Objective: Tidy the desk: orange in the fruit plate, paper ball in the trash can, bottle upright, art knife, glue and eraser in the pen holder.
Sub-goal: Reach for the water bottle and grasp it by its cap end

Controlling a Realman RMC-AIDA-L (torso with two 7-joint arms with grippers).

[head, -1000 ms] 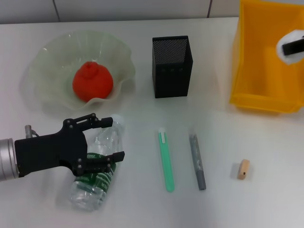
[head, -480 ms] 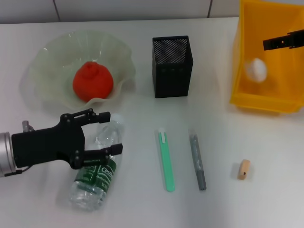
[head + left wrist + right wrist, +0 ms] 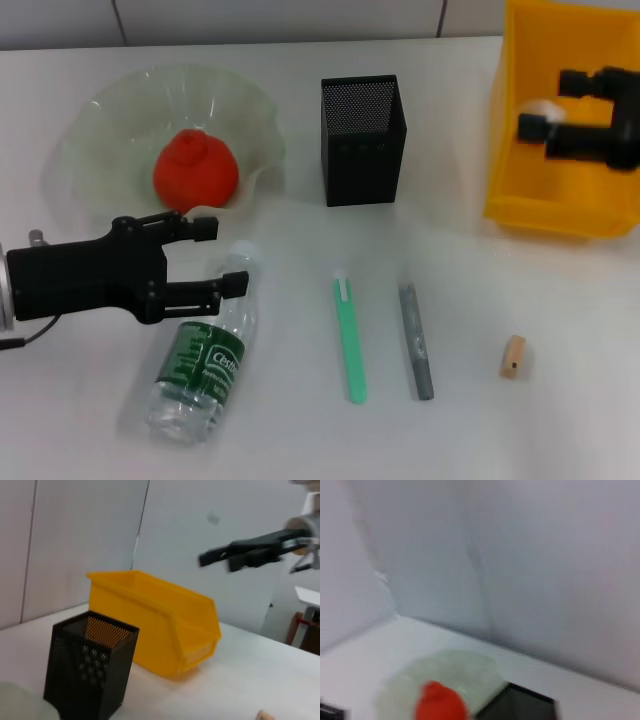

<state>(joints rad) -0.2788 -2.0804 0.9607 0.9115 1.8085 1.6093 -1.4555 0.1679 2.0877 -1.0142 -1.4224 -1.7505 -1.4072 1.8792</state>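
While orange [image 3: 195, 173] is sitting in fruit plate [image 3: 110, 120] upper left | paper ball [image 3: 543, 108] is lying in trash can [image 3: 520, 190] under spread-jawed right gripper [image 3: 540, 105] | bottle [image 3: 200, 360] is lying flat lower left, left gripper [image 3: 215, 258] spread near its cap | eraser [image 3: 513, 356] is waiting outside pen holder [image 3: 363, 140].

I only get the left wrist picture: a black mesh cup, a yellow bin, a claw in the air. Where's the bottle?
Observer: The bottle lies on its side on the table, its cap end by the open left gripper.
Operator: Is the orange put away?
Observer: Yes, the orange sits in the fruit plate.
Operator: And the paper ball?
Observer: A white bit of the paper ball shows inside the trash can, under the open right gripper.
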